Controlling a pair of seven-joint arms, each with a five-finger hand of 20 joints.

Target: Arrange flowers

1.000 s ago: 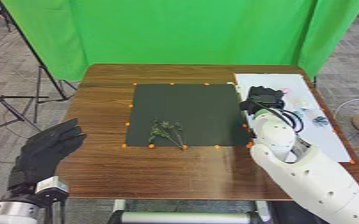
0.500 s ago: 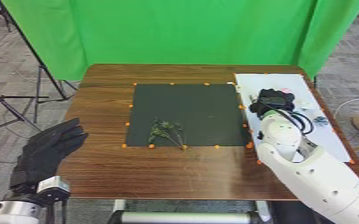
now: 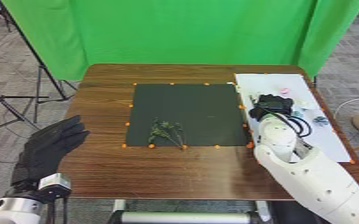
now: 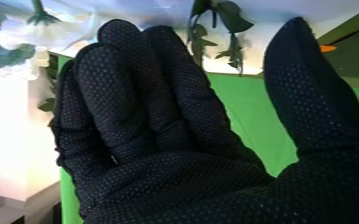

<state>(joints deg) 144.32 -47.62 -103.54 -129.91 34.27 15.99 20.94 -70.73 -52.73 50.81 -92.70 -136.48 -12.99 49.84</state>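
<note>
Nearer slid the right hand [image 3: 273, 104], fingers open, over the white sheet [image 3: 269, 81] on the bench's [image 3: 158, 175] right, where a white flower [image 4: 53, 33] looked light, its petals fragile, its stem [image 4: 38, 7] the sensible grip!

At right: white arm [image 3: 313, 184] is showing rounded shells, dark dots — black cables [image 3: 305, 126] are looping. Lower left: left hand [image 3: 40, 152] is wearing black fabric — white block [image 3: 56, 184] adjoining.

Head view: bright, even light | soft sheen on the brown wooden worktop [image 3: 180, 172] | right wrist view: strong glare whitening a pale, flat surface [image 4: 7, 120], black fabric-gloved right hand [image 3: 275, 104] darkly shaded
</note>
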